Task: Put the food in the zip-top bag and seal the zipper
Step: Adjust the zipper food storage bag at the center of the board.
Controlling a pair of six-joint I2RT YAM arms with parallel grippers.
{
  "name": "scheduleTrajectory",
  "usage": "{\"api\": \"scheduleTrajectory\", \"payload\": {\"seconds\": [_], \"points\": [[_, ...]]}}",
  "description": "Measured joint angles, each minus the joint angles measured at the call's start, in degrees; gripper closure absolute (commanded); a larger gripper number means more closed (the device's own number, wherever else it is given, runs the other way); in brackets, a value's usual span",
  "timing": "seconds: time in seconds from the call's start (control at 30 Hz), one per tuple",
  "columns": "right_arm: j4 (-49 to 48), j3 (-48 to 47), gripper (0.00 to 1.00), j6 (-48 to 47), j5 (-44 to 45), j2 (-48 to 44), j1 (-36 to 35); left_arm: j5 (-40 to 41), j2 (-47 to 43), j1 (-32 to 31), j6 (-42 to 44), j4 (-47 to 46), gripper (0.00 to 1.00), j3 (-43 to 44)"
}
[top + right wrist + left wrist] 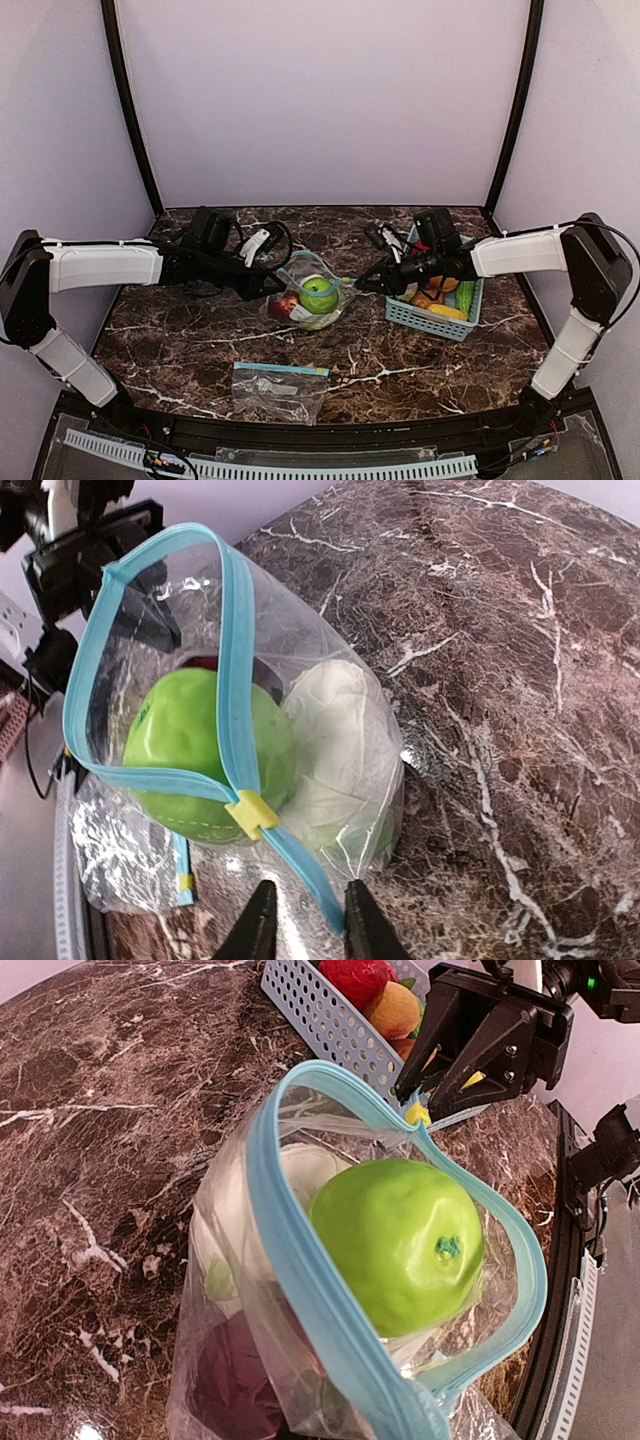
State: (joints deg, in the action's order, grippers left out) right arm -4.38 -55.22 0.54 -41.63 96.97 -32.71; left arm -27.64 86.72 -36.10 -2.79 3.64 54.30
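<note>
**Right fingers lining up on the zipper tail of a crowded bag**

The zip-top bag [308,300] is standing at the middle of the counter [180,340], between the two arms, with its mouth gaping. The green apple [190,745] is riding high inside it, right under the blue zipper track [232,660]. The white cauliflower [335,750] is sitting beside the apple and a red apple [285,306] is lying lower down. More food is waiting in the light-blue basket [425,318] just to the right.

The left fingers [262,286] are pressed together and appear to be pinching the far end of the bag's rim, holding the mouth up. The right fingers [262,925] are straddling the near tail of the track, just past the yellow slider [251,815]. They are standing slightly apart, with a sliver of gap showing beside the strip, so they are not visibly clamping it.

This looks like taking hold of the tail so the zipper can be worked. The grip is probably best placed on the stiff blue strip rather than the loose film, and close to the slider. Drawing the tail away from the left hold should straighten the track. The green apple is crowding the opening and likely needs settling below the track first, or the two sides may not meet cleanly.
</note>
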Motion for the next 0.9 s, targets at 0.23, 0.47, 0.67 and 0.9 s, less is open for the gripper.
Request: {"api": "scheduleTrajectory", "payload": {"seconds": [0.23, 0.47, 0.67, 0.9], "points": [[0.04, -0.9, 1.0, -0.02, -1.29, 0.0, -0.31, -0.17, 0.44, 0.35, 0.0, 0.02, 0.99, 0.09], [1.46, 0.46, 1.0, -0.02, -0.63, -5.05, -0.35, 0.98, -0.02, 0.59, -1.11, 0.31, 0.99, -0.02], [5.07, 2.71, 1.0, -0.57, 1.27, -14.86, -3.04, 2.14, -7.65, 0.59, -7.17, -3.39, 0.95, -7.28], [6.88, 6.54, 1.0, 0.11, 3.74, -18.45, -8.57, 2.1, -13.75, 0.59, -12.9, -5.53, 0.51, -15.89]]}}
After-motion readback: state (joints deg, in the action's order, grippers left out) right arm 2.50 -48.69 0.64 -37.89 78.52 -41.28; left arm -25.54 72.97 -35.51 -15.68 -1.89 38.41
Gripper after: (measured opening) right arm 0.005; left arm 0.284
